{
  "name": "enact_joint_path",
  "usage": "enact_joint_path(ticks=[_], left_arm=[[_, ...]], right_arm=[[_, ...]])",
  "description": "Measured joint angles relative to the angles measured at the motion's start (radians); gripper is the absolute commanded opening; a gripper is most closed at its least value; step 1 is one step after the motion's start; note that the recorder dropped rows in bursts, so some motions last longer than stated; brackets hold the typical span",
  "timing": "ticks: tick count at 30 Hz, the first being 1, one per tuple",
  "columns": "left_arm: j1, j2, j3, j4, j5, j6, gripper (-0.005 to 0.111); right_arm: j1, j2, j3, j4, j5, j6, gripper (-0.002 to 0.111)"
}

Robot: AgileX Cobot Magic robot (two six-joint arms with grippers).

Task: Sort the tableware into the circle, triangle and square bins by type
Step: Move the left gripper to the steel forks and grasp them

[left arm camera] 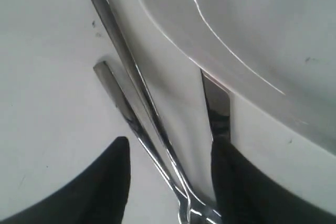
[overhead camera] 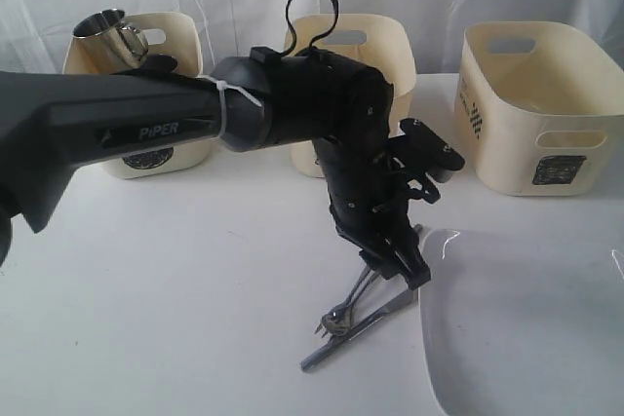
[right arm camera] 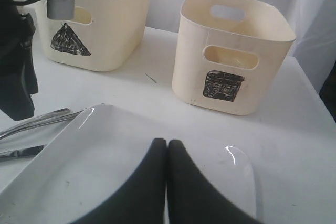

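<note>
Metal cutlery [overhead camera: 346,323] lies on the white table by the left edge of the large white plate [overhead camera: 526,338]. My left gripper [overhead camera: 390,275] reaches across and down over it. In the left wrist view it [left arm camera: 170,166] is open, its black fingers [left arm camera: 105,182] standing either side of two steel handles [left arm camera: 126,72], with a knife [left arm camera: 216,108] against the plate rim [left arm camera: 252,30]. My right gripper [right arm camera: 167,145] is shut and empty above the plate [right arm camera: 79,156]. A steel mug [overhead camera: 109,34] sits in the left bin [overhead camera: 180,36].
Three cream bins stand along the back: the left one with a dark round mark, the triangle bin [right arm camera: 105,24] in the middle [overhead camera: 375,41], the square bin [right arm camera: 231,51] at the right [overhead camera: 546,104]. The left arm's dark forearm [overhead camera: 117,124] spans the table's left half.
</note>
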State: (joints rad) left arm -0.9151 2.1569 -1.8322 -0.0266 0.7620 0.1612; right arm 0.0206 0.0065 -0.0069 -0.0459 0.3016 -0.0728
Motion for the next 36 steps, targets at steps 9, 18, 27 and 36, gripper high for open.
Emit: enact_joint_path(ticks=[9,18,27,36], left_arm=[[0.0,0.008,0.0,0.004,-0.019,-0.004,0.052],[0.0,0.052,0.0,0.027,-0.03,-0.078,0.052],[0.0,0.066,0.0,0.027,-0.038,-0.1,0.052],[0.0,0.066,0.0,0.027,-0.039,-0.126,0.052]], right_arm=[[0.0,0.0,0.0,0.0,0.0,0.0,0.0],[0.0,0.0,0.0,0.0,0.0,0.0,0.0],[0.0,0.0,0.0,0.0,0.0,0.0,0.0],[0.0,0.0,0.0,0.0,0.0,0.0,0.0]])
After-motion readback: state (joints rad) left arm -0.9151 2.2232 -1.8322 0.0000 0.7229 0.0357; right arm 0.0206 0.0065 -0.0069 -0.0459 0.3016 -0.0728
